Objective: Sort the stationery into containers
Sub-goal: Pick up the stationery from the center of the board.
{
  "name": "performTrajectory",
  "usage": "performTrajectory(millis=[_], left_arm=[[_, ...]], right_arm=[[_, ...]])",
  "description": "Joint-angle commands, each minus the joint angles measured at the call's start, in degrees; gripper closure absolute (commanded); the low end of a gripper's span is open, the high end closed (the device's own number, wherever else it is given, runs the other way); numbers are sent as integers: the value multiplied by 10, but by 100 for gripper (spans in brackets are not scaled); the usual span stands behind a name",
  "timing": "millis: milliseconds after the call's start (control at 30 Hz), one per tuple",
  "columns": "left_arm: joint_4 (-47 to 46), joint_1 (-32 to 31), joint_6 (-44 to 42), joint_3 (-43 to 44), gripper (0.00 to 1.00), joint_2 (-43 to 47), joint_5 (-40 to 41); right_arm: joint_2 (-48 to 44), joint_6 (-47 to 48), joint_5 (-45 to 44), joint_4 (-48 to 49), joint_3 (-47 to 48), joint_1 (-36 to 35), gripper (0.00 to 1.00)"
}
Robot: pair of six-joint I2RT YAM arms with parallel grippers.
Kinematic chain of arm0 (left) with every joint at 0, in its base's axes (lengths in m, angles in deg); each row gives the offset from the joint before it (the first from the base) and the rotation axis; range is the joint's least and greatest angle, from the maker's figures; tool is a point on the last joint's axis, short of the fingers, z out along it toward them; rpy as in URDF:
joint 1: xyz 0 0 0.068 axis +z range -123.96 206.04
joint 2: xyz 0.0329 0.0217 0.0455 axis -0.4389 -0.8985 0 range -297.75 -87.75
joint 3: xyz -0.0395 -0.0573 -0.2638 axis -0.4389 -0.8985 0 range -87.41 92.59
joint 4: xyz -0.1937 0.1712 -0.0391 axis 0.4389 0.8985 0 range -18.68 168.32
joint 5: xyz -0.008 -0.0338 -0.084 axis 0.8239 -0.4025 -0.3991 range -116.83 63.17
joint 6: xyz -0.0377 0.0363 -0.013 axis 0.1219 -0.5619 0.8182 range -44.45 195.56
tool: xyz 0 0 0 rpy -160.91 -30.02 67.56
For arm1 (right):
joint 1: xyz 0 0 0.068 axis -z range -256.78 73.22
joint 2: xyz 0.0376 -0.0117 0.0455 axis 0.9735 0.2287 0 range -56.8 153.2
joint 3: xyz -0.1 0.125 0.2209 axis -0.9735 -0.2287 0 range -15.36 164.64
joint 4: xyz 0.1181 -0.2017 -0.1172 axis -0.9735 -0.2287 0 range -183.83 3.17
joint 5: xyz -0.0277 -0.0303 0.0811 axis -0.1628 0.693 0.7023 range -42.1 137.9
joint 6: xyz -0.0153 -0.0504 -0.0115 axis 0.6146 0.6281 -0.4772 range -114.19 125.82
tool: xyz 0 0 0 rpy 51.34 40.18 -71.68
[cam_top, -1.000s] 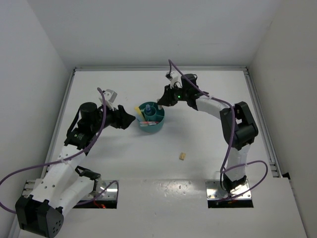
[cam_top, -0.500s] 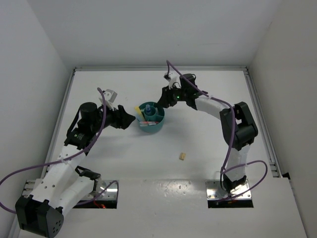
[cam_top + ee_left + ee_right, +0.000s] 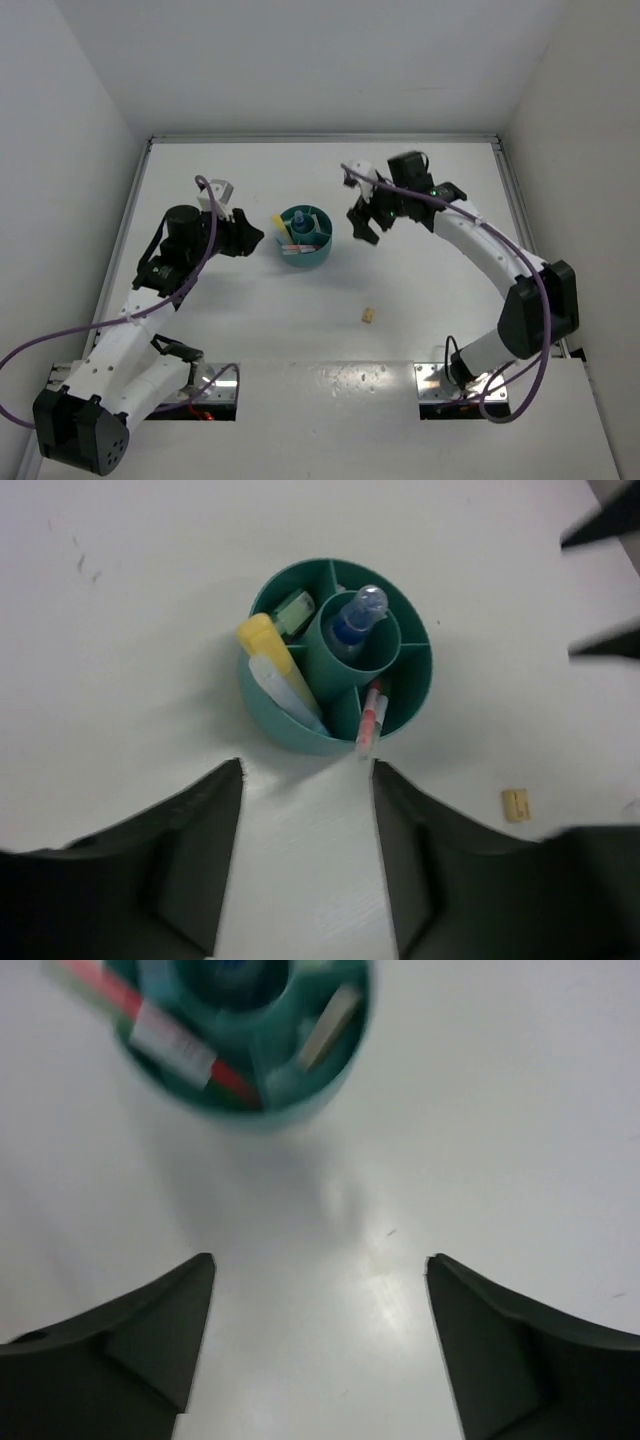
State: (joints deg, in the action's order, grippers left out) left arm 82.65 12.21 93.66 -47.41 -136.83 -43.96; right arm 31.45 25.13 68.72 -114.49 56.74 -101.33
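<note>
Teal plastic, round, with a central well ringed by divided compartments, the desk organiser [image 3: 335, 655] stands upright near the middle of the table. A tiny tan block [image 3: 367, 316] lies apart from it, nearer the arm bases. The table [image 3: 420, 290] is matte white, closed in by plain white walls [image 3: 300, 60] on three sides.

In the central well stands a blue-capped clear tube [image 3: 357, 615]. A yellow stubby stick [image 3: 265, 645] and a pale stick [image 3: 285, 692] share one outer compartment. A mint-green item [image 3: 293, 610] sits in the next, and a red-and-white pen [image 3: 369, 715] leans over the rim of another.

The left gripper [image 3: 305, 770] hangs beside the organiser, jaws half open and empty. The right gripper [image 3: 320, 1260] is on the opposite side, wide open and also empty.
</note>
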Motion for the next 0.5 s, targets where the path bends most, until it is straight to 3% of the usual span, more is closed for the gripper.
performTrajectory(millis=[0,133,267,467], left_arm=[[17,0,14,23,35,-17,43],[17,0,14,23,27,-25,48],[17,0,14,23,27,-20,55],[17,0,14,23,27,-20,55]], right_arm=[[-48,125,41,-154,-121,-27,9],[-85,131,54,-130,-192,-69,10],[-79,163,49,-136,-246,-130,24],[-164,404,55,-98,-350,-136,26]])
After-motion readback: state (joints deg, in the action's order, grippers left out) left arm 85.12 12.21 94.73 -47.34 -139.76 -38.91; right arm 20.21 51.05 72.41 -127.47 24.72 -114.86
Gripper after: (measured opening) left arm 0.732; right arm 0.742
